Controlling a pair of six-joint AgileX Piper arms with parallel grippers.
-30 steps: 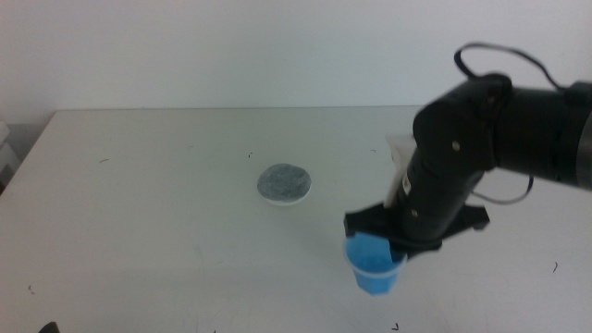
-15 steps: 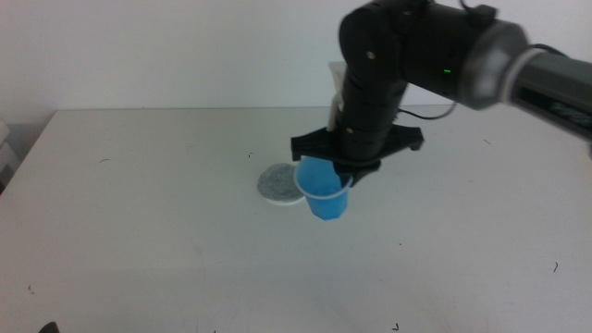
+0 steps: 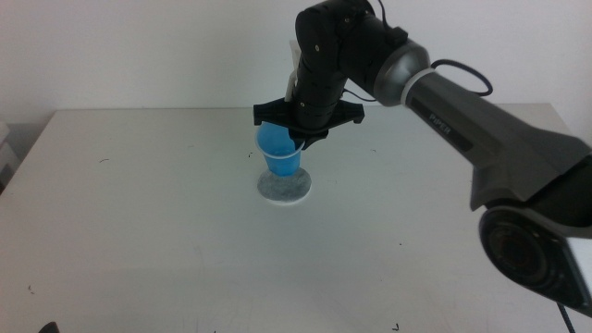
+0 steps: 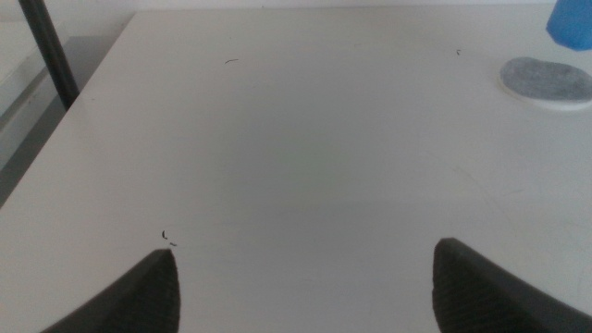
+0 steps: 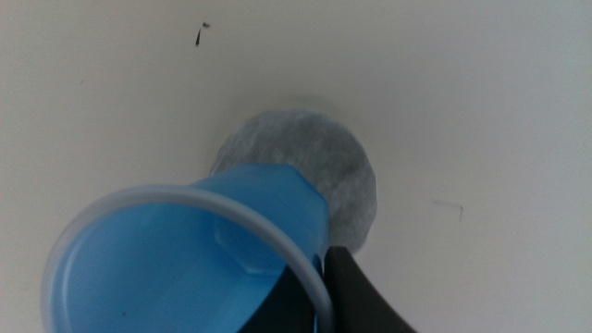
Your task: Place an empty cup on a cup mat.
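Note:
The blue cup point(image 3: 279, 154) hangs in my right gripper point(image 3: 294, 139), slightly tilted, its base just over the grey cup mat point(image 3: 284, 190) near the table's middle. I cannot tell whether the base touches the mat. In the right wrist view the gripper point(image 5: 319, 282) is shut on the cup's rim; the cup point(image 5: 185, 250) is empty and covers part of the mat point(image 5: 347, 180). My left gripper point(image 4: 305, 268) is open and empty, over the table's left side, with the cup point(image 4: 572, 23) and the mat point(image 4: 546, 79) far off.
The white table point(image 3: 139, 231) carries only the mat and small dark specks. The right arm point(image 3: 444, 92) reaches in from the right over the table's back half. A dark post point(image 4: 46, 51) stands past the table's left edge.
My right gripper has carried the cup from the front right of the table, back and to the left, until it is over the mat. The left gripper has not moved.

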